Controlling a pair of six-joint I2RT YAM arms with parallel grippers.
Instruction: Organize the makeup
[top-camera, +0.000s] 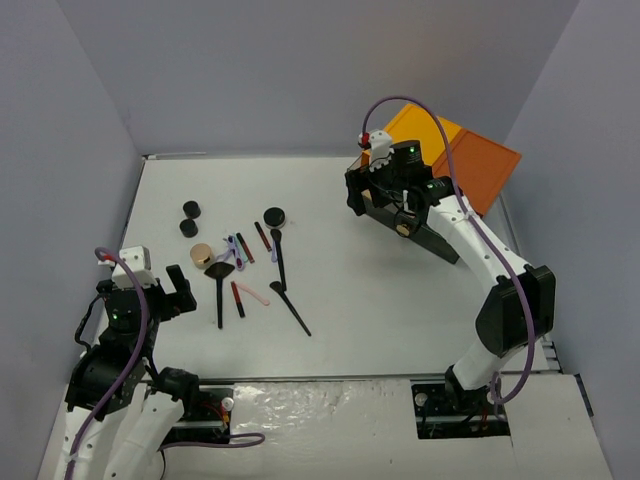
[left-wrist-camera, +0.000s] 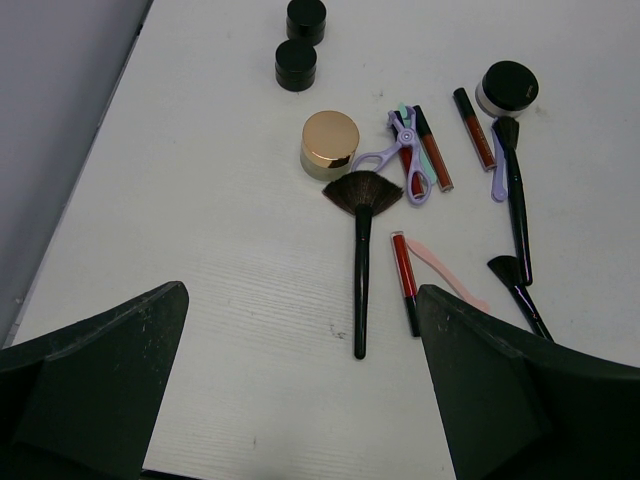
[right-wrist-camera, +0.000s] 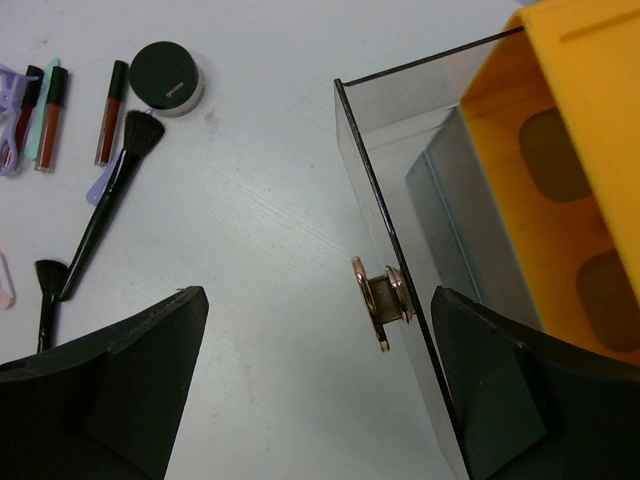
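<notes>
The only writing in view is a small pale print on the lid of the round black-lidded jar (right-wrist-camera: 167, 77), too small to read. The left arm is folded low at the near left corner of the white worktop (top-camera: 400, 290). Its left end effector (left-wrist-camera: 300, 295) hangs over the surface with fingers spread wide and nothing between them. The makeup lies on the worktop just ahead of it. A black long-handled fan brush (left-wrist-camera: 360, 260) points its handle back toward the gap between the fingers. A red stick (left-wrist-camera: 404, 275) and a pink stick (left-wrist-camera: 445, 270) lie just to its right. Beyond them are a tan round compact with a gold lid (left-wrist-camera: 329, 143), a purple scissor-shaped tool (left-wrist-camera: 395, 155), two small round black jars (left-wrist-camera: 296, 64) and two more black brushes (left-wrist-camera: 517, 210). The right arm reaches out long toward the far right corner, elbow raised and forearm angled down. Its right end effector (right-wrist-camera: 318, 295) is also spread and holds nothing. The gold round knob (right-wrist-camera: 380, 303) on the smoky clear front of the orange drawer box (right-wrist-camera: 560, 150) sits between its fingers, close beside the right-hand finger. From this end effector the makeup is well off to the left.
</notes>
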